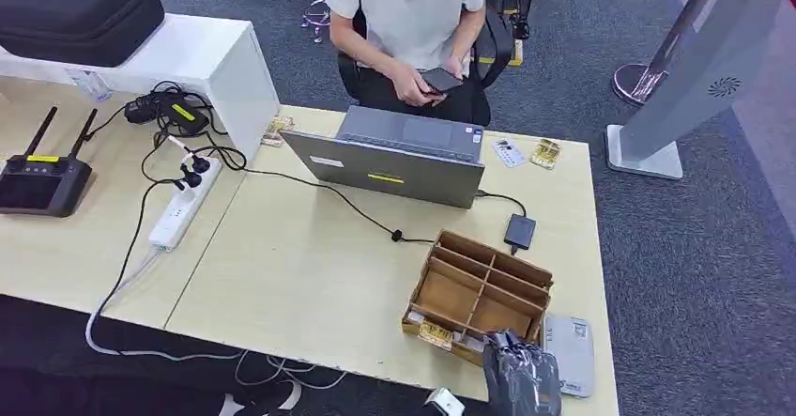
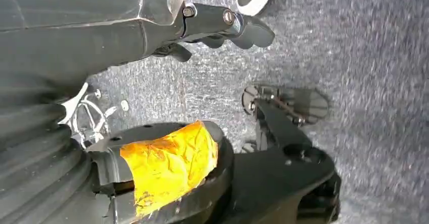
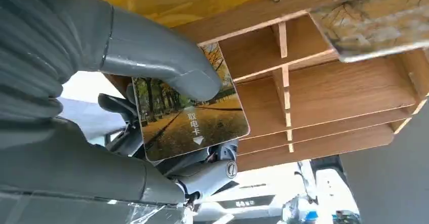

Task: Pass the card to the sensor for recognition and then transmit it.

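Note:
My right hand [image 1: 521,377], wrapped in dark plastic, is at the table's near edge, just in front of the wooden organiser box [image 1: 481,289]. In the right wrist view the thumb [image 3: 162,62] and fingers pinch a card [image 3: 195,118] printed with an autumn tree avenue, held close beside the wooden organiser box [image 3: 329,92]. A small black sensor box [image 1: 519,231] on a cable lies on the table just beyond the organiser. My left hand [image 2: 222,21] hangs over the grey floor and holds nothing, its fingers loosely extended.
A grey flat device [image 1: 569,352] lies right of my hand. Behind the organiser stands an open laptop [image 1: 394,158], where a seated person [image 1: 413,22] holds a phone. Three cards [image 1: 526,153] lie by the laptop. A power strip [image 1: 183,205], cables and a controller [image 1: 42,177] occupy the left side.

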